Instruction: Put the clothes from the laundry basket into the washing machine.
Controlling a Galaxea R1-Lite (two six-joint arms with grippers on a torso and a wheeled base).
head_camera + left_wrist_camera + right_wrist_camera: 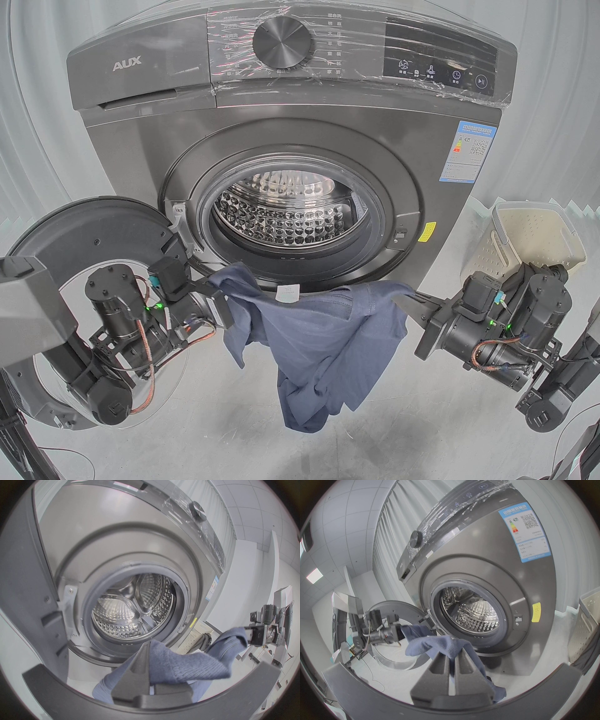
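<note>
Now, in front of the open washing machine (156, 144), I hold a blue shirt (325, 337) stretched between both arms. My left gripper (220, 299) is clamped on one shoulder of the garment, just beside the machine's round door (75, 231), which stands swung wide to my left. My right gripper (405, 305) is pinched tight on the opposite shoulder, near the white laundry basket (537, 231) that stands on the floor at the machine's right side. The shirt hangs in the air between the two grips. Its collar edge, with a white label (288, 292), sits level with the lower rim of the porthole and just in front of it, and its body sags toward the grey floor. Behind it the perforated steel drum (281, 212) shows through the opening. In the right wrist view a dark piece of cloth (590, 655) hangs at the basket's wall.
</note>
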